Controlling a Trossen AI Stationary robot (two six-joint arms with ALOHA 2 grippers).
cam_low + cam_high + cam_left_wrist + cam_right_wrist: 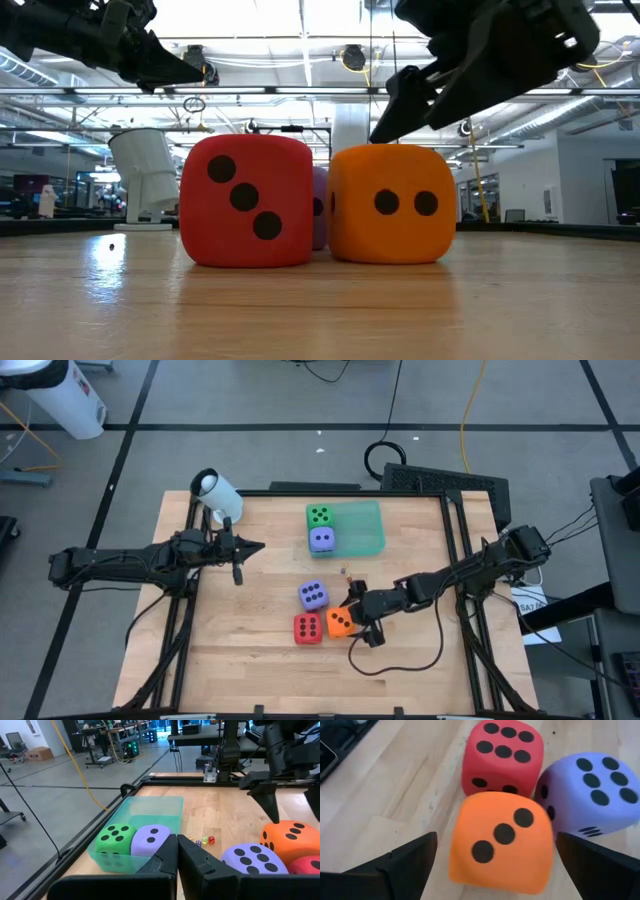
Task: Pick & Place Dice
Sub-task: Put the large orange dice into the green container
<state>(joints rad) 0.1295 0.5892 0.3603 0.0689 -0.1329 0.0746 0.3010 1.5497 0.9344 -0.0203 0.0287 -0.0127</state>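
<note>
The right gripper (495,855), jaws spread wide and empty, straddles the orange die (501,842) beside the red die (501,757) mid-table; it looks soft and light, best pinched on opposite flat faces.

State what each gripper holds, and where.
Nothing is held. The right gripper is open, fingers either side of the orange die without touching. The left gripper is shut and empty.
</note>
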